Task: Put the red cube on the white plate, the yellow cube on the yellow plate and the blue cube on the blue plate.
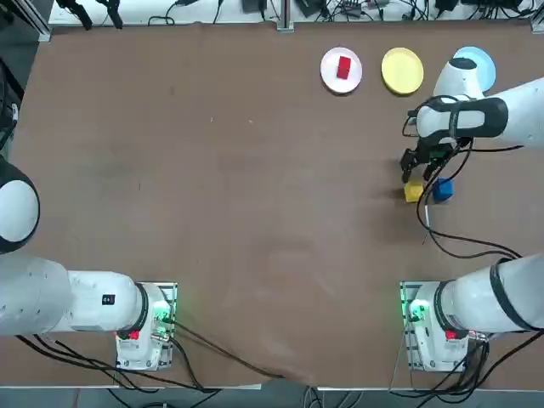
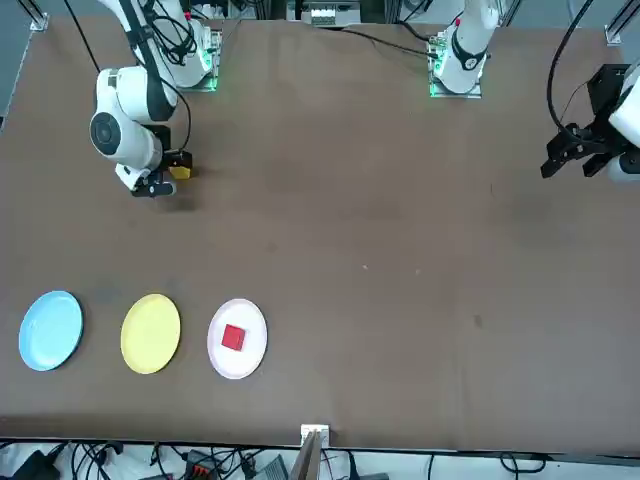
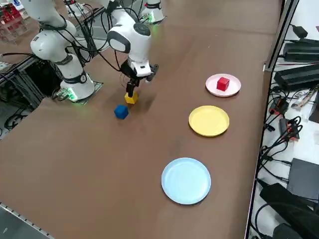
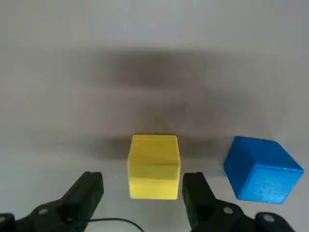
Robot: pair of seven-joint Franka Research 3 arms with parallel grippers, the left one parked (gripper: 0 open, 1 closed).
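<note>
The yellow cube [image 4: 154,166] rests on the table, and my right gripper [image 4: 142,180] hangs just over it, open, with one finger [image 4: 87,193] on each side of it and not touching. The blue cube [image 4: 260,169] sits close beside it; from overhead the yellow cube [image 1: 413,192] and blue cube [image 1: 442,189] lie side by side under the gripper [image 1: 416,170]. At the far edge, the red cube [image 1: 343,66] lies on the white plate [image 1: 327,75]. The yellow plate [image 1: 402,70] is bare. My arm partly covers the blue plate [image 1: 483,66], which is bare in the right side view [image 3: 186,180].
The three plates stand in a row along the far edge, white, yellow, then blue toward my right. Cables trail from the right arm across the table near its base [image 1: 429,327]. Brown table surface stretches to the left.
</note>
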